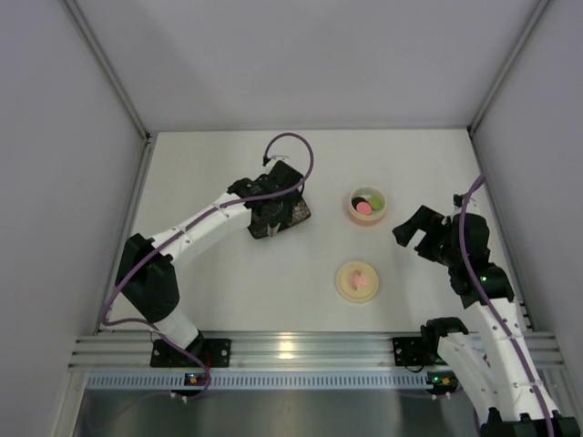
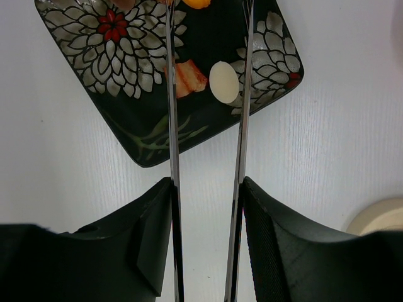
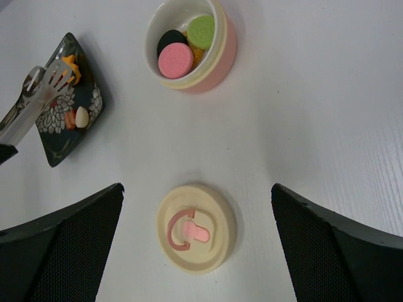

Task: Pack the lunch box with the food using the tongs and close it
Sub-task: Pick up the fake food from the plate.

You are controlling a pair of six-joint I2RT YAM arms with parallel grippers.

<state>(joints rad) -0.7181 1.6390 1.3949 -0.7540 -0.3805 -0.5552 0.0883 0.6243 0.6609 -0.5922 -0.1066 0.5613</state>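
The lunch box (image 1: 366, 206) (image 3: 189, 47), a pink bowl with a cream rim, stands open and holds pink (image 3: 175, 61), green (image 3: 201, 31) and black (image 3: 170, 40) food. Its cream lid (image 1: 358, 280) (image 3: 196, 229) lies flat on the table nearer the arms. My left gripper (image 1: 273, 208) (image 2: 208, 184) is shut on the tongs (image 2: 171, 94) (image 3: 34, 100). The tongs' two arms stand apart over the dark floral plate (image 2: 126, 94) (image 1: 290, 217). A cream oval piece (image 2: 224, 82) and a brown-orange piece (image 2: 187, 77) lie between the arms. My right gripper (image 1: 414, 228) (image 3: 196, 186) hangs open to the right of the lid, holding nothing.
An orange piece (image 2: 196, 3) lies at the plate's far side, cut off by the view's top edge. White walls and metal posts enclose the table on three sides. The arm bases and a metal rail (image 1: 291, 350) run along the near edge.
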